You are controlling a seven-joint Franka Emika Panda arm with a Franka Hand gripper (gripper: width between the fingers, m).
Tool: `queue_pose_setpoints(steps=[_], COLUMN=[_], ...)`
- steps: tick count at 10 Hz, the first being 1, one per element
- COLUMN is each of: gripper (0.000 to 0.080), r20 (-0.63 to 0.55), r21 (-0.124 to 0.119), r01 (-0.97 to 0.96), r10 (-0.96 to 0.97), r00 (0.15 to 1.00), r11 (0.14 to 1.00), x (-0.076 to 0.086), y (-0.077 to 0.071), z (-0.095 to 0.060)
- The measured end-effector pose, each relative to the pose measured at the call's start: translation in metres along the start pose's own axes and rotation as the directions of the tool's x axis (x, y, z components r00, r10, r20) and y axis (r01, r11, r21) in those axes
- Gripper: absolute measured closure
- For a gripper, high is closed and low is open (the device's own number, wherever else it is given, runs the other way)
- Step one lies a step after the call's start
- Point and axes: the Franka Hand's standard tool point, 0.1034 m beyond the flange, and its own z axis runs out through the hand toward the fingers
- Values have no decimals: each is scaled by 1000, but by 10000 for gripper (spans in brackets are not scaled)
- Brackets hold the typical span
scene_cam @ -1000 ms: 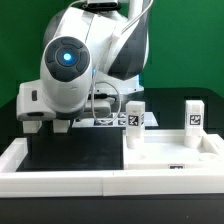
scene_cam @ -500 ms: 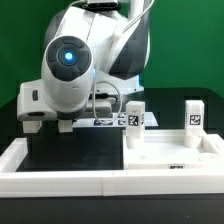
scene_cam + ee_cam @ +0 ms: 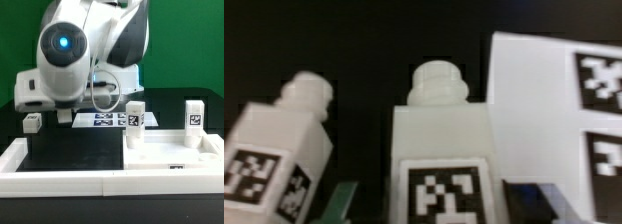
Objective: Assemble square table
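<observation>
Since half a second ago the arm (image 3: 70, 50) has risen a little, uncovering a small tagged leg (image 3: 32, 122) under the hand (image 3: 438, 205). The leg is about halfway back on the table, toward the exterior view's left. From the wrist view I read the hand as pinching another leg, just right of that one. Its green fingers (image 3: 345, 200) flank the tagged face and the peg points away, but the picture's edge cuts off the fingertips, so I cannot see the contact itself. The uncovered leg (image 3: 287, 150) lies just beside it, not touching, and the marker board (image 3: 562, 90) lies on its other side. I judge the grip is taken across the leg's narrow width so the fingers fit between those neighbours. The square tabletop slab (image 3: 165, 150) lies flat inside the border wall (image 3: 90, 182), in its corner at the exterior view's right, probably braced there so it will not slide when legs go in. The two upright legs stand at the slab's far edge. Whether they are seated in sockets or only parked, I cannot tell.
</observation>
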Motion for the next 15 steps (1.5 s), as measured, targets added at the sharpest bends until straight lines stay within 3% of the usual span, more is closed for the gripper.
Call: queue_pose_setpoints(steps=[3, 7, 8, 10, 12, 13, 14, 15], gripper=[511, 511, 511, 511, 509, 509, 509, 509], r20=[-18, -197, -258, -377, -447, -519, -557, -615], r21=[35, 17, 13, 4, 0, -18, -17, -32], r01=[7, 20, 17, 18, 19, 17, 17, 16], r10=[-7, -16, -13, -15, -17, -24, -23, -32], r00=[1000, 980, 966, 926, 894, 854, 830, 788], r11=[999, 1000, 1000, 1000, 1000, 1000, 1000, 999], x=[-35, -24, -16, -9, -13, -6, -7, -5], y=[-7, -4, -5, -10, -9, -6, -6, -4], z=[-39, -41, -48, -84, -108, -109, -107, -110])
